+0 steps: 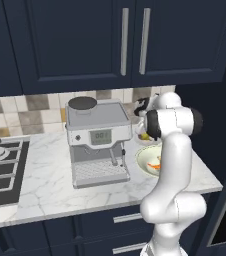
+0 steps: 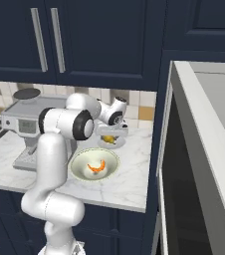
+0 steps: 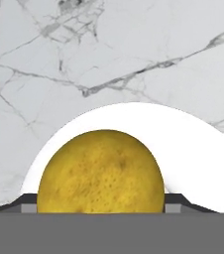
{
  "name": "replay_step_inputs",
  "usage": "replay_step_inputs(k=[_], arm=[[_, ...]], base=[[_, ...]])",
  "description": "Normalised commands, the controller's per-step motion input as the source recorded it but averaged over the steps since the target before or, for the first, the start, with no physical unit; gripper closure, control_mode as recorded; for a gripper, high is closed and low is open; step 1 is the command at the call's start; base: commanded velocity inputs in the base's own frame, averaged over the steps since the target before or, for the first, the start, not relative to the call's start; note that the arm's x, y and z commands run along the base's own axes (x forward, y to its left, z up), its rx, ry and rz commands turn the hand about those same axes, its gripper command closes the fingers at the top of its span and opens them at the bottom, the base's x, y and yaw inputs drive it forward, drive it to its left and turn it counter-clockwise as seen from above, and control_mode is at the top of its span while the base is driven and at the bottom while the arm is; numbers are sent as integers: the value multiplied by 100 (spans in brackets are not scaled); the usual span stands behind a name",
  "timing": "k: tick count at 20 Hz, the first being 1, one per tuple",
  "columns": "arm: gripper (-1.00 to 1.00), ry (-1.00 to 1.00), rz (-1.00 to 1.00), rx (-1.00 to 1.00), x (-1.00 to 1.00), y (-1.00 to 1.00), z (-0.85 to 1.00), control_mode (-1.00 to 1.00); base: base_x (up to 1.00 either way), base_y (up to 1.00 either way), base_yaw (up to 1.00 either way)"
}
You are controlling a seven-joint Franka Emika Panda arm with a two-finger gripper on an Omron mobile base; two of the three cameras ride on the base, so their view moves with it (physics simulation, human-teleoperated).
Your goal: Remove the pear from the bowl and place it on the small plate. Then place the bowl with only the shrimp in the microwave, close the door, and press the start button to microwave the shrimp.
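A pitted, matt yellow skin is noted on the pear (image 3: 100, 171). The small plate (image 3: 193, 149) is seen as smooth, plain white. The counter (image 3: 109, 49) is finished in polished grey-veined marble. The coffee machine (image 1: 97, 142) is clad in brushed silver metal. The cabinet doors (image 1: 75, 40) are matt navy.

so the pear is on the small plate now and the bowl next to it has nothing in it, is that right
Not quite. The pear is over the small plate, between the gripper fingertips, but the bowl is not empty: the right base view shows the orange shrimp lying in it. The rest stands.
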Motion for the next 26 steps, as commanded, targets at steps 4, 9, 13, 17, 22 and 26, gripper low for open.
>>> replay_step_inputs(k=[4, 9, 13, 17, 22, 26], arm=[[-100, -4, 0, 0, -44, 0, -12, -100], [-100, -7, 0, 0, -50, 0, 0, -100], [-100, -11, 0, 0, -43, 0, 1, -100], [-100, -12, -2, 0, -24, 3, 0, -100], [-100, -11, -6, 0, 0, 5, 39, -100], [-100, -9, -8, 0, -19, 0, 88, -100]], base=[[0, 0, 0], [0, 0, 0], [0, 0, 0], [0, 0, 0], [0, 0, 0], [0, 0, 0]])
